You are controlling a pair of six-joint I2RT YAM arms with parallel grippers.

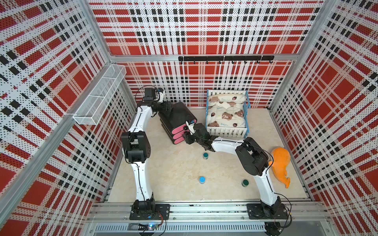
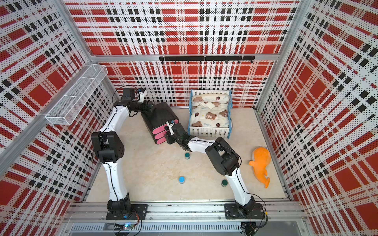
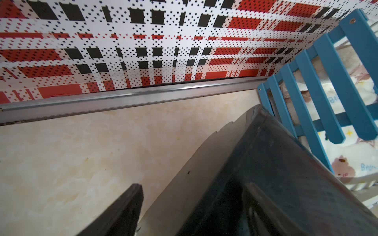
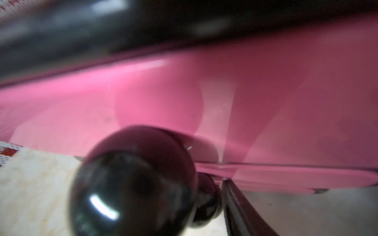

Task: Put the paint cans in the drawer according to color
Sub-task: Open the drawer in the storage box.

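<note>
The drawer chest (image 1: pixel 177 120), black with three stacked pink fronts, stands toward the back of the bench (image 1: pixel 173 173), just beside the white-and-blue toy bed (image 1: pixel 225 133), fronts turned toward the near side. The right tool (image 1: pixel 185 136) is at those fronts. In the right wrist view a round black knob (image 4: pixel 133 183) fills the foreground, with one dark finger (image 4: pixel 235 208) just beside its stem. I cannot tell whether the tool is clenched on the knob, nor which drawer the knob belongs to. The left tool (image 1: pixel 168 107) is at the chest's rear. In the left wrist view its jaws stand spread, with one finger (image 3: pixel 126 210) apart from the black wall, so it is released. Three paint cans stand upright on the open bench in both top views, well apart. A teal-lidded paint can (image 1: pixel 205 156) is near the right forearm, a blue-lidded paint can (image 1: pixel 202 179) is nearer the front, and a dark green-lidded paint can (image 1: pixel 245 182) is beside the right arm's lower link. An orange plush whale (image 1: pixel 281 163) lies by the right wall.
</note>
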